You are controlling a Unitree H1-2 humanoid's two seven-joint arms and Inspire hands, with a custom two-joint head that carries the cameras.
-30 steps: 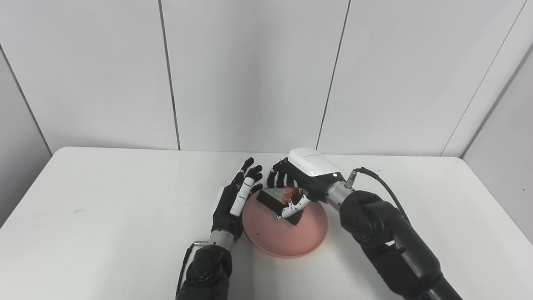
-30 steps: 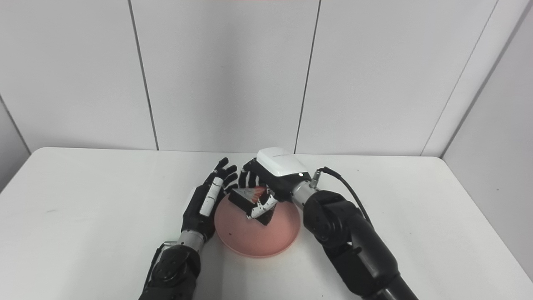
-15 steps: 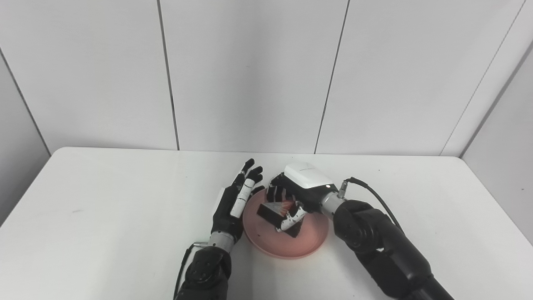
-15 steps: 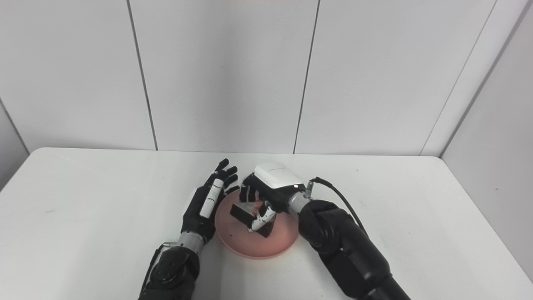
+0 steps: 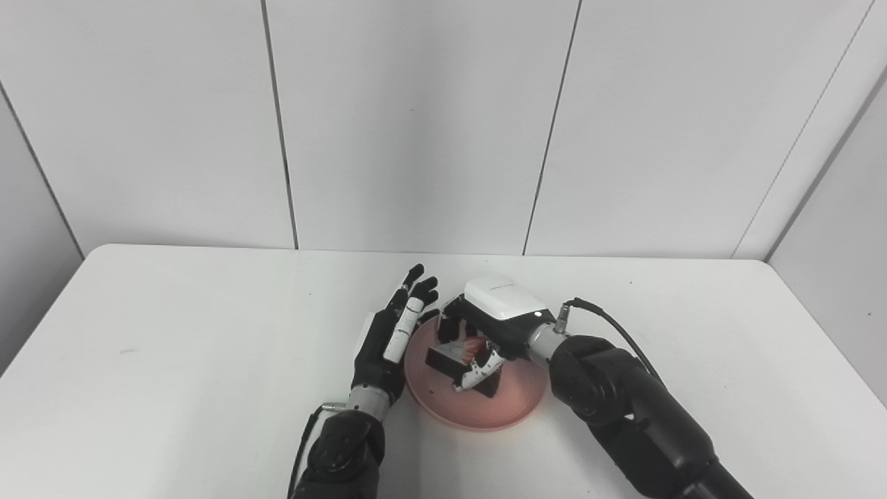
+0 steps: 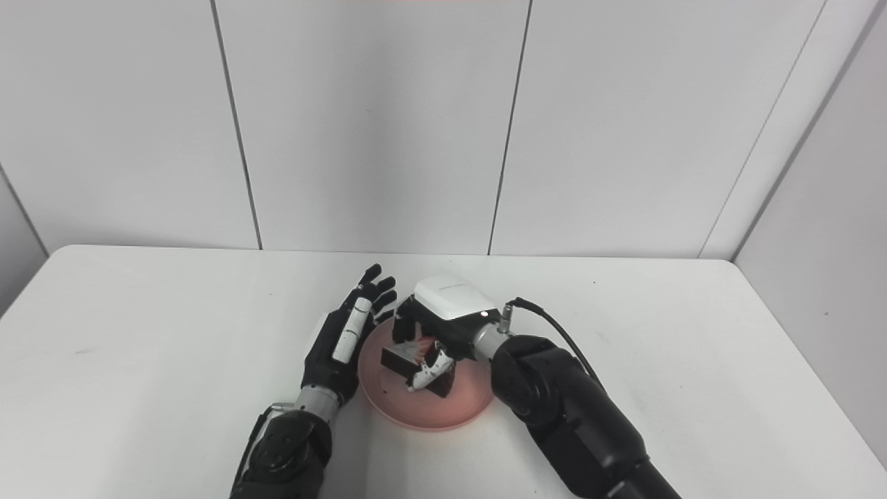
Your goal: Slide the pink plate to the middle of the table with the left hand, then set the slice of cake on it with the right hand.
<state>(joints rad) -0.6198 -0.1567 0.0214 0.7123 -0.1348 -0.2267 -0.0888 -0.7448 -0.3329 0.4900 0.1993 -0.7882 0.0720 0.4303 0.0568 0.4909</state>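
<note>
1. The slice of cake, dark with a reddish top, sits low over the middle of the pink plate. It looks to be touching the plate's surface or just about to; neither view settles that.
2. The right hand is clenched around the cake, its thumb over the near side, its fingers at the far side and the white back of the hand above.
3. The left hand stands edge-on just beside the plate's left rim, fingers straight and apart, holding nothing.
4. The plate lies near the middle of the white counter, so the sliding step looks done. What remains, I judge, is letting go of the cake and drawing the right hand away.
5. The left eye view shows more of the plate's right rim beyond the right forearm. The right eye view shows the cake's dark near face and the gap between plate and left hand more plainly.
</note>
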